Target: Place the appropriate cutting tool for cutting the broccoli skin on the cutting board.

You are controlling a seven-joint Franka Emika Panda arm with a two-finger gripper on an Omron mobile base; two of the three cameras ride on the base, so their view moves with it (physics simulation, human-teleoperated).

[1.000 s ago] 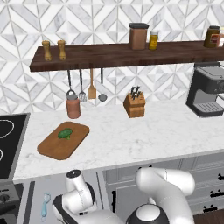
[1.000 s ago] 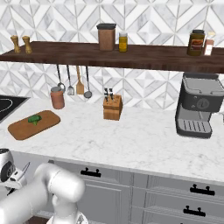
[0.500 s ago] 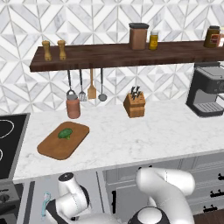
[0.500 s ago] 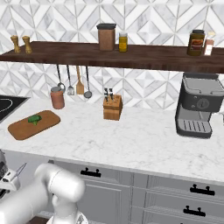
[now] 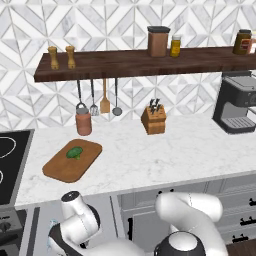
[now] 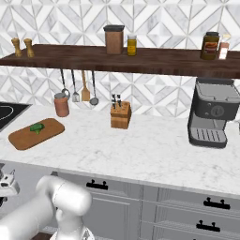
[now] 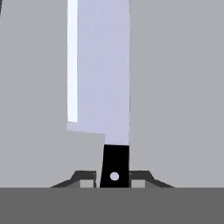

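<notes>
Currently, the gripper (image 7: 113, 180) is pinching the black handle of the cutting tool (image 7: 103, 74), its silver blade lying on a grey surface. The broccoli (image 5: 75, 152) is sitting on the cutting board (image 5: 60, 169). 2 shelf jars' labels are probably too small to read.

Arm risen a little from the open drawer

The gripper (image 7: 113, 180) has risen a little and clamped onto the knife (image 7: 105, 78) by its black handle.
</notes>
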